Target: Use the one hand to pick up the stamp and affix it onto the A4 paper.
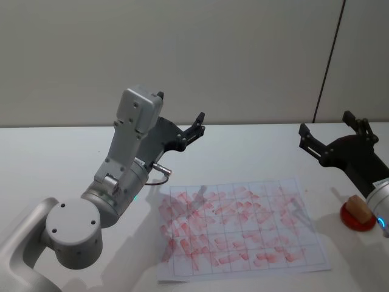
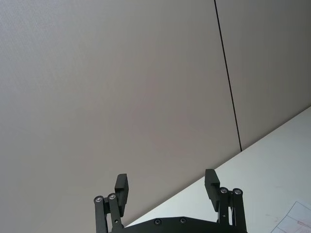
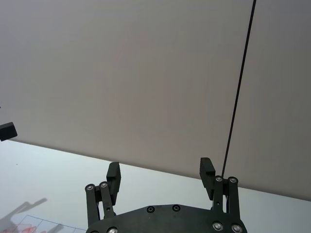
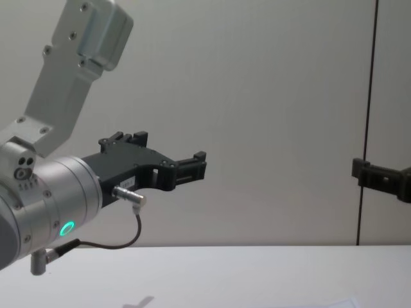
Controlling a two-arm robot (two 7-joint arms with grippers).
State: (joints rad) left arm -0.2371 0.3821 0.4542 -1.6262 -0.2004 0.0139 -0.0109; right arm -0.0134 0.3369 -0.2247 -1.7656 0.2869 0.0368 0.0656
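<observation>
Two grippers hang above the table (image 1: 55, 152), both empty. We note the left gripper (image 1: 180, 107) raised behind the far left corner of the paper (image 1: 243, 228), its fingers (image 2: 121, 187) spread wide and touching nothing. We see the right gripper (image 1: 325, 123) equally wide, beyond the far right corner. The paper lies flat, gridded and smeared with red marks. We find the stamp (image 1: 358, 205), a tan block, on a red pad (image 1: 352, 220) right of the paper and apart from it, just beside the right arm.
</observation>
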